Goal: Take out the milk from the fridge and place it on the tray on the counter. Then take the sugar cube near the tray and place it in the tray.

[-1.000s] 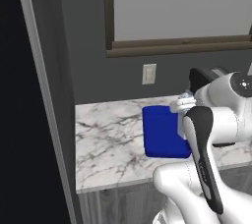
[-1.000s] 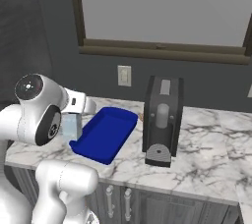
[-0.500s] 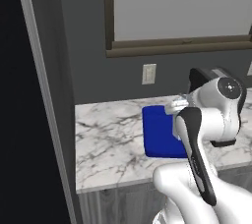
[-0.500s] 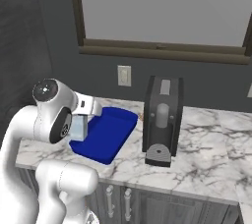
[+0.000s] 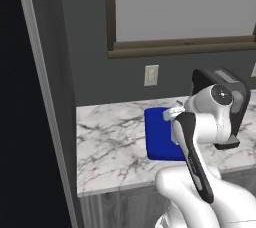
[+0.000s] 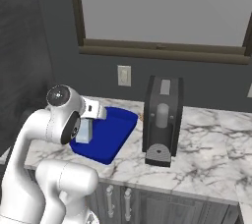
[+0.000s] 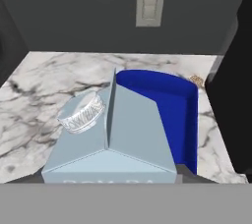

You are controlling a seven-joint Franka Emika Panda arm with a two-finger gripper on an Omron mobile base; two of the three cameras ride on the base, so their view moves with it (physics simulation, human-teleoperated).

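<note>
The milk (image 6: 83, 130), pinched in the gripper (image 6: 86, 128), has been carried over the tray (image 6: 120, 122); the sugar cube (image 7: 196, 79) waits at two o'clock.

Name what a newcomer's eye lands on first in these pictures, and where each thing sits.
The deep blue tray on the white marble counter stands out most. The pale milk carton fills the hand view, hanging over the tray's near end beside the white arm. A tall dark coffee machine stands just right of the tray, below the window.
</note>
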